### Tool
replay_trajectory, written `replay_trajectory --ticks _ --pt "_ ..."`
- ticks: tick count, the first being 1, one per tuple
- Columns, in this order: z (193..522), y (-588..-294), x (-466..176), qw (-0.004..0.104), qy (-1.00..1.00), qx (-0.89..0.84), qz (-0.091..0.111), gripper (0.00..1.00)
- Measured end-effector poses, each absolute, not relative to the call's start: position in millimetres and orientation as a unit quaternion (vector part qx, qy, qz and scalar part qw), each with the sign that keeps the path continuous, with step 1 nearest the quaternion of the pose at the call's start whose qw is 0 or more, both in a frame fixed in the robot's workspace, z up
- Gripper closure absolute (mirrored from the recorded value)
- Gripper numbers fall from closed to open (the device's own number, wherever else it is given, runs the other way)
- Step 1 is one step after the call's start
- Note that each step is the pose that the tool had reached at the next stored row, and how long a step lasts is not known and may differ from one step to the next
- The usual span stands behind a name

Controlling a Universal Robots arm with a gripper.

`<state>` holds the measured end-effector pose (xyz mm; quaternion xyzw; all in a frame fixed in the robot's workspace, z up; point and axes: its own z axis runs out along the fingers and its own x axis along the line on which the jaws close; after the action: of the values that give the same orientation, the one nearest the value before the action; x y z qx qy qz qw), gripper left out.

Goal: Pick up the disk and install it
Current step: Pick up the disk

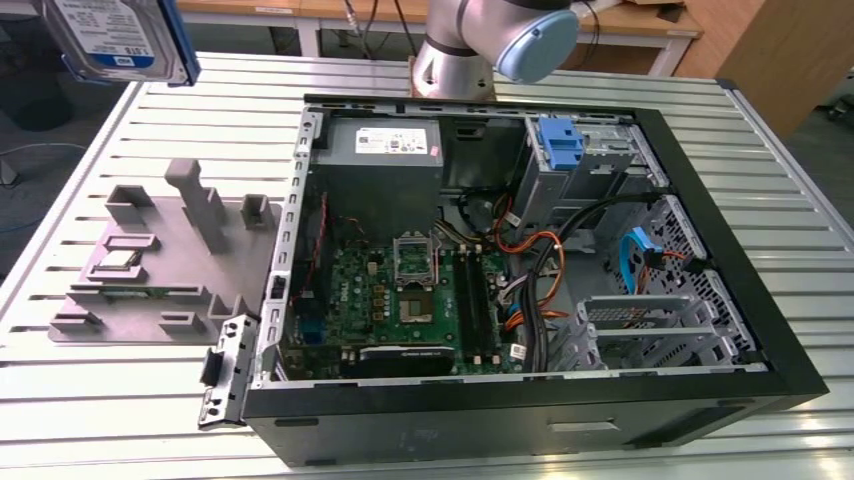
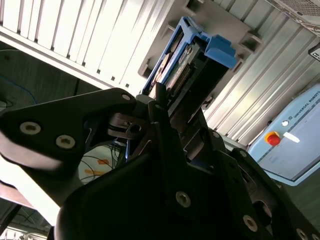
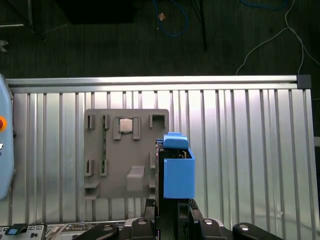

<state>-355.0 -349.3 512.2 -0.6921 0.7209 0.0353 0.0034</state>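
Note:
The disk (image 1: 118, 38), a silver drive with a blue-and-white label in a blue carrier frame, hangs in the air at the exterior view's upper left, above the slatted table's far corner. Both wrist views show my gripper (image 3: 172, 205) shut on the disk (image 3: 178, 167), which is held edge-on over the table beside the grey holder plate (image 3: 125, 150). In the second wrist view the disk (image 2: 195, 57) sticks out past the black fingers (image 2: 159, 102). The open computer case (image 1: 747, 330) lies flat in the middle of the table.
A bare blue bracket (image 1: 562, 143) sits in the drive bay at the case's far side. A metal cage (image 1: 651, 325) stands at its near right. The grey holder plate (image 1: 147, 275) with upright posts lies left of the case. A light-blue pendant (image 2: 292, 145) lies nearby.

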Motion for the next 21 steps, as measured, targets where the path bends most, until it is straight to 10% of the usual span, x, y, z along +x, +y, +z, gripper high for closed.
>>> replay_trajectory --ticks 21 --pt "512.2 -349.3 -325.1 0.003 0.721 -0.692 0.035 0.65"
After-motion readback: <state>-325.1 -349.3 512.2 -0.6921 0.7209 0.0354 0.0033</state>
